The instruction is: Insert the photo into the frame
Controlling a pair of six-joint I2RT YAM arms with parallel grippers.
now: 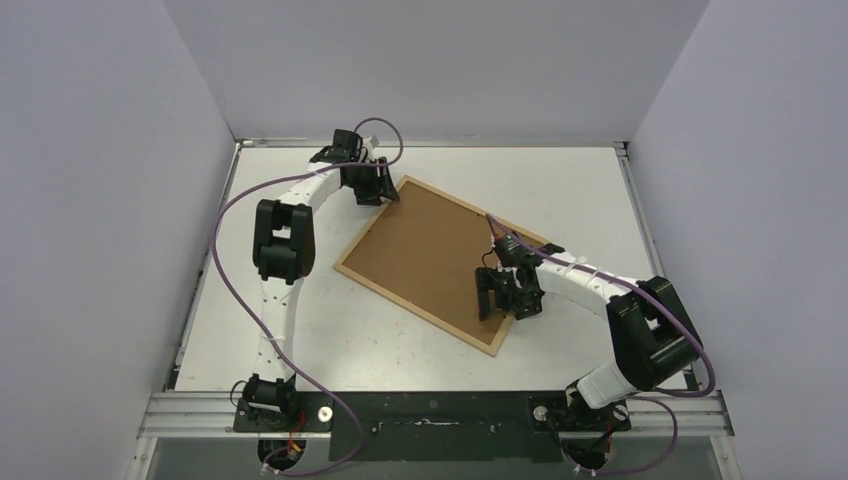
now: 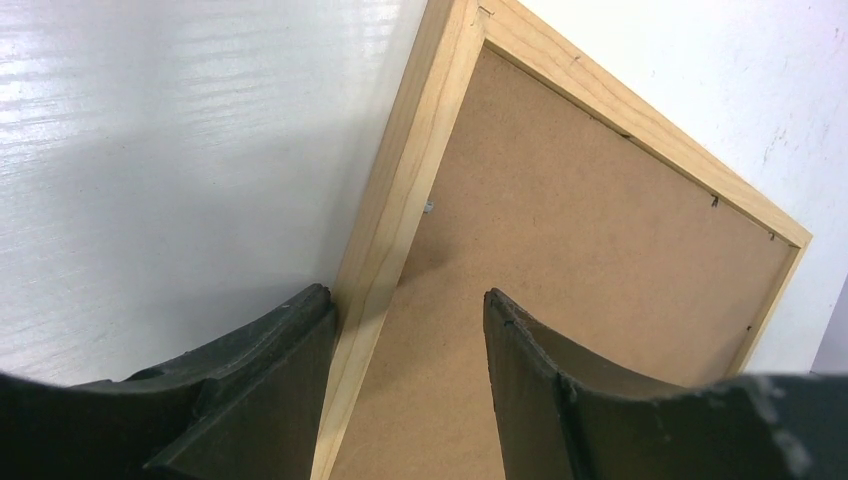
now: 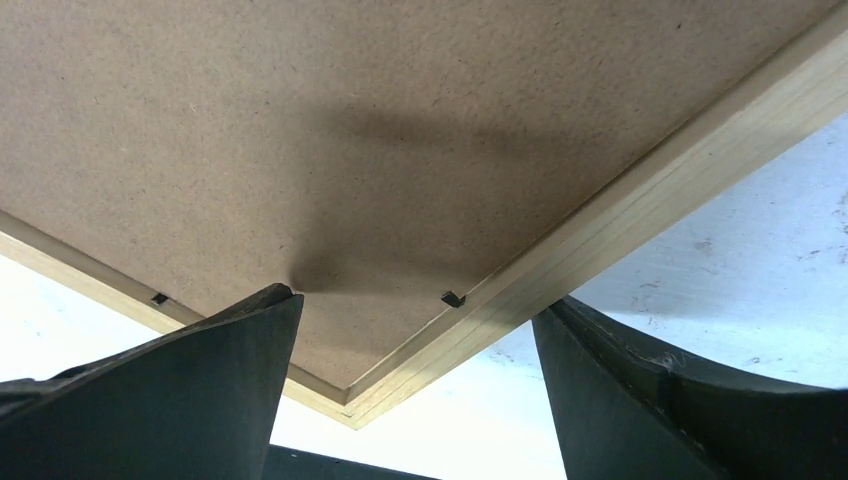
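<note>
The light-wood frame (image 1: 415,309) lies flat and skewed on the white table, back side up, and a brown backing board (image 1: 430,250) fills its opening. The photo is hidden. My left gripper (image 1: 385,190) sits at the frame's far left corner. It is open, one finger outside the wooden rail (image 2: 400,190) and the other over the board (image 2: 580,250). My right gripper (image 1: 503,300) hovers at the near right corner. Its jaws stand wide open, astride the corner of the frame (image 3: 620,215), with one fingertip low over the board (image 3: 350,120).
White table (image 1: 330,340) runs all round the frame, closed in by grey walls at the left, back and right. The black mounting rail (image 1: 440,410) with both arm bases runs along the near edge. Purple cables loop along both arms.
</note>
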